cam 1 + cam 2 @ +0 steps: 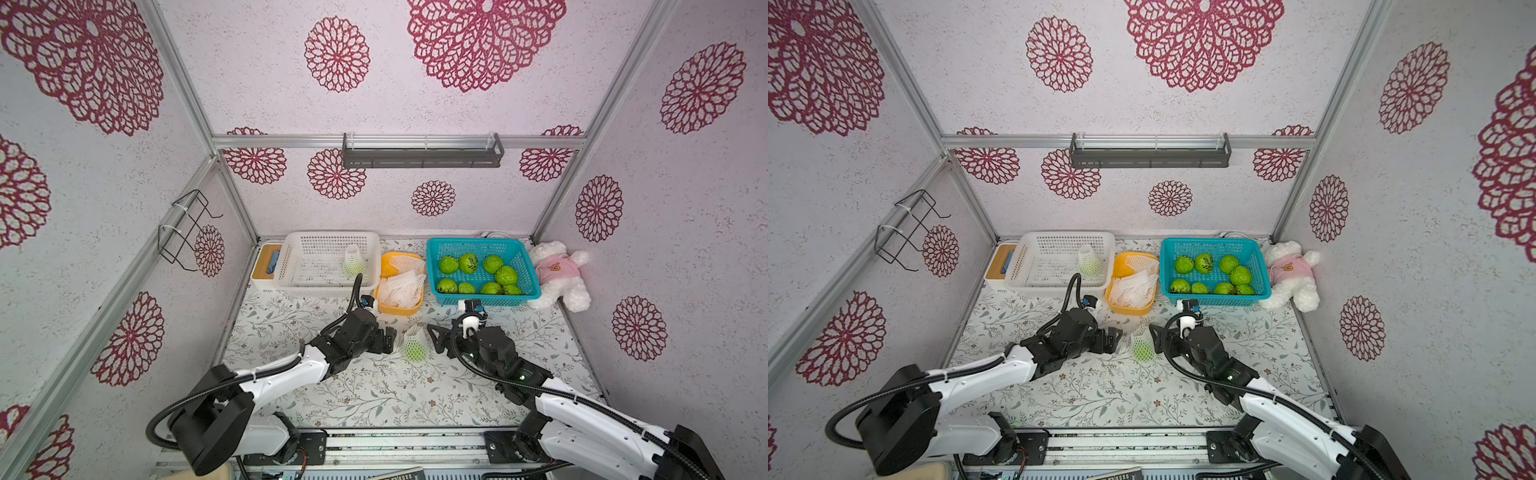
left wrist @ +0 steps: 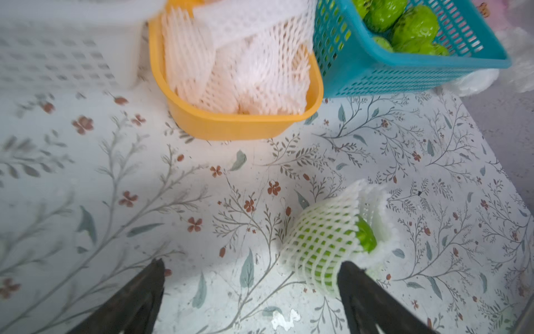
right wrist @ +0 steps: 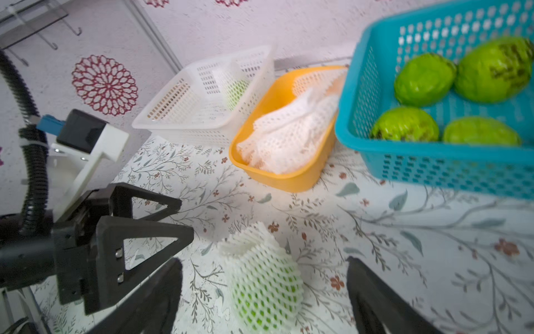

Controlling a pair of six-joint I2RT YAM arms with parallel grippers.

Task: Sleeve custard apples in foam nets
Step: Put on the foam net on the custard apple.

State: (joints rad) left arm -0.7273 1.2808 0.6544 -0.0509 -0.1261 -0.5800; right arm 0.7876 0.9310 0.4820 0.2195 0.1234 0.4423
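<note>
1. Left wrist view: left gripper [image 2: 251, 269] has its fingers spread, gripping nothing; the sleeved custard apple [image 2: 326, 245] lies on the table [image 2: 144, 188] just beside one fingertip.
2. Right gripper [image 3: 264, 261] fingers are spread too; the fruit sits free between them.
3. Sleeving looks finished; next, one gripper must close on the fruit and carry it to the white basket [image 1: 332, 236].
4. Opposing fingertips crowd the fruit; the yellow tub [image 1: 399, 309] and teal basket [image 1: 482, 300] stand beyond them; open table elsewhere.

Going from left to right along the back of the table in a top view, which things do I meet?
In a top view: small box → white basket → yellow tub → teal basket → teddy bear.
</note>
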